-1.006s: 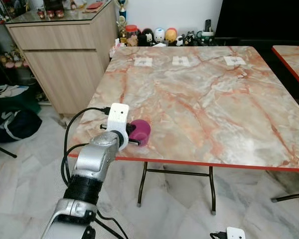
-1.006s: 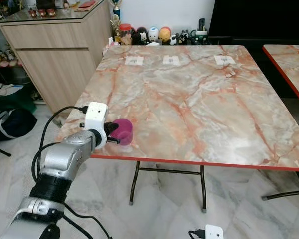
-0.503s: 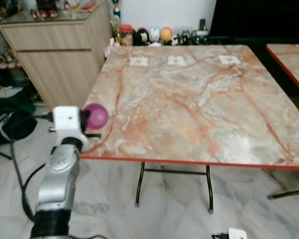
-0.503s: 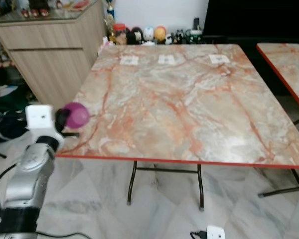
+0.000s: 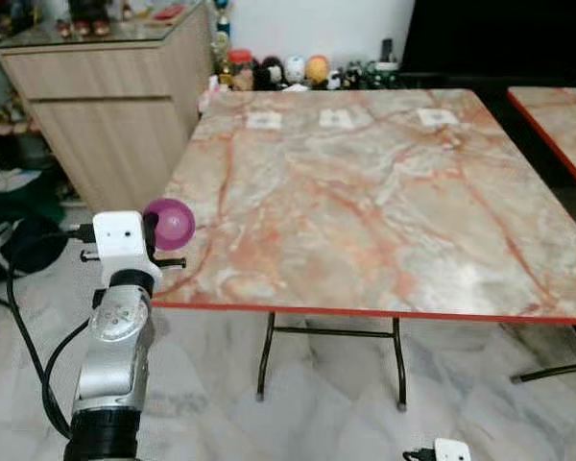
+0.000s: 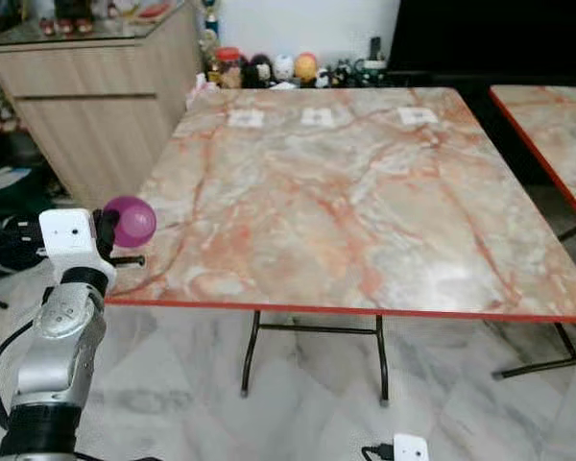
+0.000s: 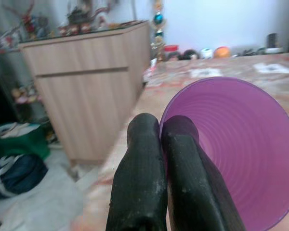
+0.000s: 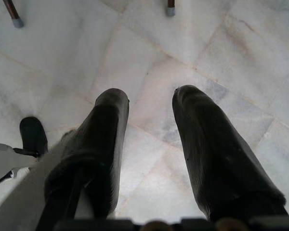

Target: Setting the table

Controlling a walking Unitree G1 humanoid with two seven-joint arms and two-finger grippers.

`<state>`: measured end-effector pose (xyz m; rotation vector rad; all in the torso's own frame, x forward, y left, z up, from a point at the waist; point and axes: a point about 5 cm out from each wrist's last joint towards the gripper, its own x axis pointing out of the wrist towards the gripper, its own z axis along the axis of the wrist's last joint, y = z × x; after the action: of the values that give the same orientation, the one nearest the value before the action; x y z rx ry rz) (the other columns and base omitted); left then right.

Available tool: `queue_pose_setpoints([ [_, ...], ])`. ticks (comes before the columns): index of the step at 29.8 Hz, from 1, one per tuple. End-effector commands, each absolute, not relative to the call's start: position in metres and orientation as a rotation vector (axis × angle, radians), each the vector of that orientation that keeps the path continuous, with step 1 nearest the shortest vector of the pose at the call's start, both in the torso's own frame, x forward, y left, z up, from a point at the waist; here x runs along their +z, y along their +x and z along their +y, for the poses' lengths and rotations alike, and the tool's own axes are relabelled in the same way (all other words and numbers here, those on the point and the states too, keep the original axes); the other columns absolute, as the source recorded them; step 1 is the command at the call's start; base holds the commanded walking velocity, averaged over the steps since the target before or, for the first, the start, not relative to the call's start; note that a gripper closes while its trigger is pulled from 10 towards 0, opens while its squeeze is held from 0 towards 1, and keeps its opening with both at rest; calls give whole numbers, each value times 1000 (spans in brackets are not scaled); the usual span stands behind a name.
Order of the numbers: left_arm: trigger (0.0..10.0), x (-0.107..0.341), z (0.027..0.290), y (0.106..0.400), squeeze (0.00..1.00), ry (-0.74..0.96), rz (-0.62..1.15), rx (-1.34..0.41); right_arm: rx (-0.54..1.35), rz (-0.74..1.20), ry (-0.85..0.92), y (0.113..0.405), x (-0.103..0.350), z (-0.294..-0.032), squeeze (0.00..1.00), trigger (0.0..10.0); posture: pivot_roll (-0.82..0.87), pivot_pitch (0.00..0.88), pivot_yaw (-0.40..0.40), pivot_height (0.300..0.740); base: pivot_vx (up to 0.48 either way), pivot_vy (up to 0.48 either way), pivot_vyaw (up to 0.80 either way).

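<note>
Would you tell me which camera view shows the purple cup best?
The left wrist view: the purple cup is close, its ribbed inside visible, its rim pinched by the left gripper. Both eye views show it small, beside the table corner.

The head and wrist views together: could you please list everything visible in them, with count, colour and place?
Cup: one, purple, held off the near left corner of the table.
Table: one, marbled pink top with red edge, centre.
Paper tags: three, white, along the table's far edge.
Second table: one, same pattern, far right, partly in view.
Cabinet: one, light wood, left of the table.
Figurines: several, mixed colours, behind the table.
Bags: dark and green, on the floor at left.
Floor: pale marble tiles.
Left tool: black fingers shut on the cup's rim.
Right tool: black fingers apart, hanging over the floor.
</note>
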<state>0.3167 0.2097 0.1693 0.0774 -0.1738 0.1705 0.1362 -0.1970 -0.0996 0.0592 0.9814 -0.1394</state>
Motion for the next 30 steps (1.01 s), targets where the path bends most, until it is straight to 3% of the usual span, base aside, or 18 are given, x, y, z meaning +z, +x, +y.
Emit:
queue_pose_setpoints([
  [1,10000,171,206,318,0,75,-181,160,-119,976,28,137,-99,-200,0,10000,38,0,2,740,0,-416,800],
  [5,10000,171,206,318,0,68,-187,168,-138,977,51,135,-99,-200,0,10000,42,0,3,740,0,-420,800],
  [22,10000,174,203,322,0,69,-200,155,-144,983,66,136,-99,-200,0,10000,40,0,2,740,0,-418,0],
  [30,10000,177,206,321,0,155,-198,104,-152,971,70,139,-98,-200,0,10000,43,9,15,740,0,-417,0],
])
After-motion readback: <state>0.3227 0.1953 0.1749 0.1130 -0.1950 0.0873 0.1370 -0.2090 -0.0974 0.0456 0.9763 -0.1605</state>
